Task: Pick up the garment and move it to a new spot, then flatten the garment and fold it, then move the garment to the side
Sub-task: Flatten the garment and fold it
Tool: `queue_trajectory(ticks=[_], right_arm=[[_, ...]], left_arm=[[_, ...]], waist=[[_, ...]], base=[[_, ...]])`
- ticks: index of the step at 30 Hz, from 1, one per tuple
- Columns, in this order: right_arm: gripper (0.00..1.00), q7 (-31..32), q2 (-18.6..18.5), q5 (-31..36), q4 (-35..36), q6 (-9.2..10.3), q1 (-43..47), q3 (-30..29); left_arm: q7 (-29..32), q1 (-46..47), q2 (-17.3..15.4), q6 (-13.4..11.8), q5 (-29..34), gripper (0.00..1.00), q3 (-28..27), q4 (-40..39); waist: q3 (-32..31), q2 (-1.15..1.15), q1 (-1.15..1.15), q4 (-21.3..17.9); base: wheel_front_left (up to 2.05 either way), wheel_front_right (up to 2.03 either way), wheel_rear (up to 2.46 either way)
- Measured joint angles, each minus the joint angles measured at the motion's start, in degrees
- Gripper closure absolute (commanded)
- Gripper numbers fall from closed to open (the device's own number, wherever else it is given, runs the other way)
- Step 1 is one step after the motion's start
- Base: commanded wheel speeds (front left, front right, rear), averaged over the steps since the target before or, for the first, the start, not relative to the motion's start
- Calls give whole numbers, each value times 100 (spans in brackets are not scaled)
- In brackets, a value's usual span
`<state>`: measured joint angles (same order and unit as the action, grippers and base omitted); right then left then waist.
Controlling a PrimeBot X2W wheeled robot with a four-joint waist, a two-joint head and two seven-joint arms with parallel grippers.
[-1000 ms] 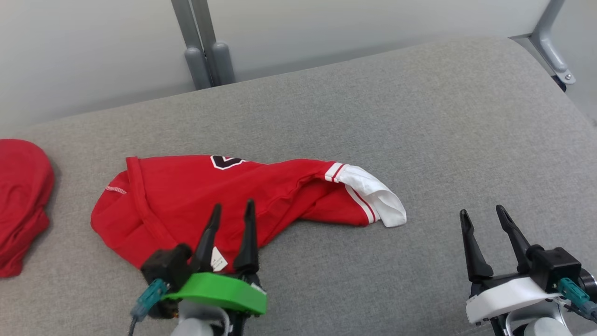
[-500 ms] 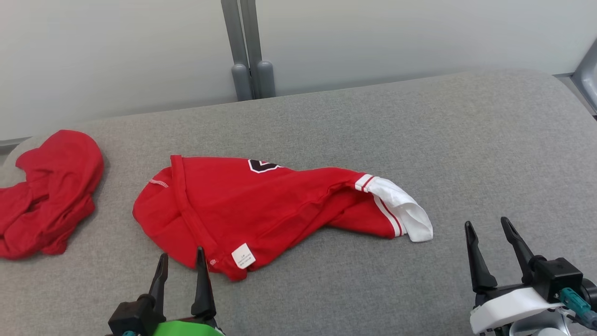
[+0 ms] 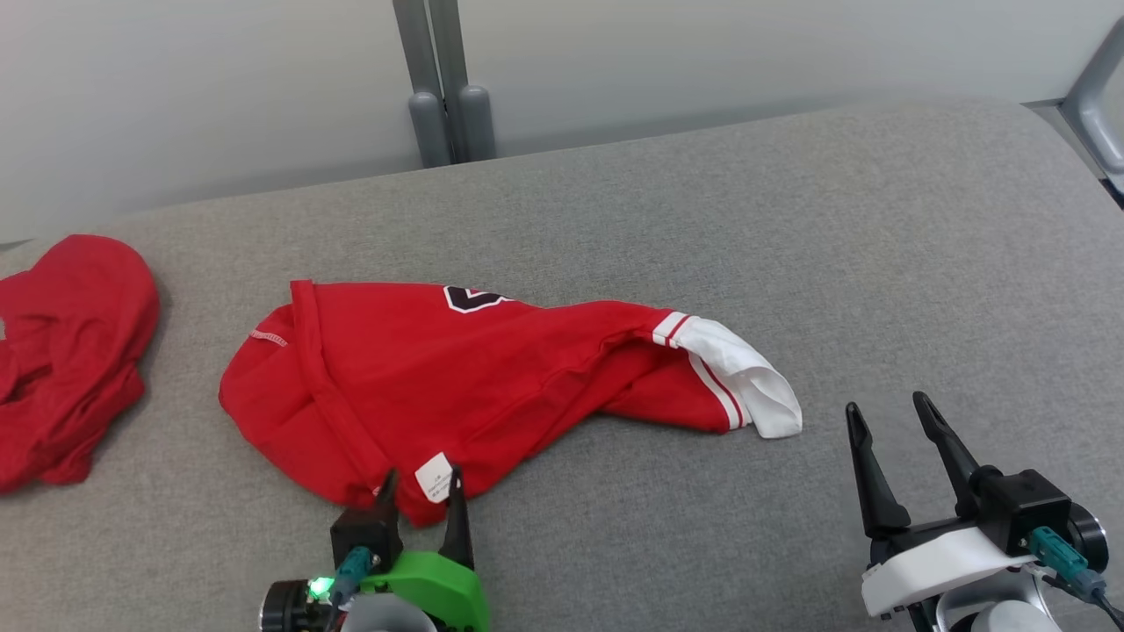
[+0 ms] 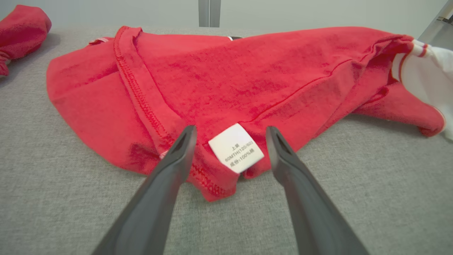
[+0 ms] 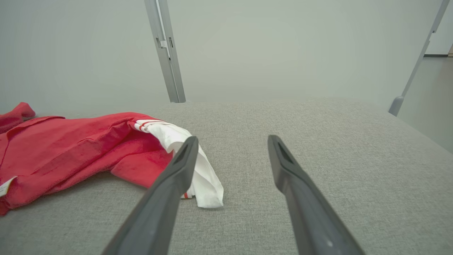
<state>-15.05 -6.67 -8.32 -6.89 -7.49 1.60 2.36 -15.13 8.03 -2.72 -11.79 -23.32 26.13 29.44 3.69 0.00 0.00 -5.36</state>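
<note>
1. Garment [image 3: 457, 369], red with a white cuff [image 3: 746, 386], lies crumpled; grey surface [image 3: 702, 219] beneath it.
2. Left gripper [image 4: 230, 130] at garment's near hem: fingers spread, nothing held, tips flanking its white care label [image 4: 236, 147]. Fabric contact unclear.
3. Right gripper [image 3: 887, 405] apart from garment, past the cuff: fingers spread, empty.
4. Second red cloth [image 3: 61, 351] lies apart from garment, opposite the cuff.

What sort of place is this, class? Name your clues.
Probably a robot test room, not a home: a grey padded bench, a bare wall with metal posts, a red shirt laid out.
</note>
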Motion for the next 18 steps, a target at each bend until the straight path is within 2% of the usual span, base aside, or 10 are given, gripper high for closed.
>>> queue_trajectory(ticks=[3,6,13,18], right_arm=[[0,0,-1,-15,-2,0,-34,-26],[0,0,4,-27,-2,0,-69,-73],[0,0,44,-56,-1,0,-69,-186],[0,0,71,-56,-3,0,-70,-183]], left_arm=[[0,304,-1,-246,-155,0,-86,274],[0,405,-1,-374,-131,0,-209,477],[0,360,-47,-421,8,0,-554,552],[0,135,-51,-383,210,0,-595,449]], waist=[[95,0,0,-89],[181,0,0,-166],[269,0,0,-193],[259,0,0,-122]], base=[[0,0,0],[0,0,0],[0,0,0],[0,0,0]])
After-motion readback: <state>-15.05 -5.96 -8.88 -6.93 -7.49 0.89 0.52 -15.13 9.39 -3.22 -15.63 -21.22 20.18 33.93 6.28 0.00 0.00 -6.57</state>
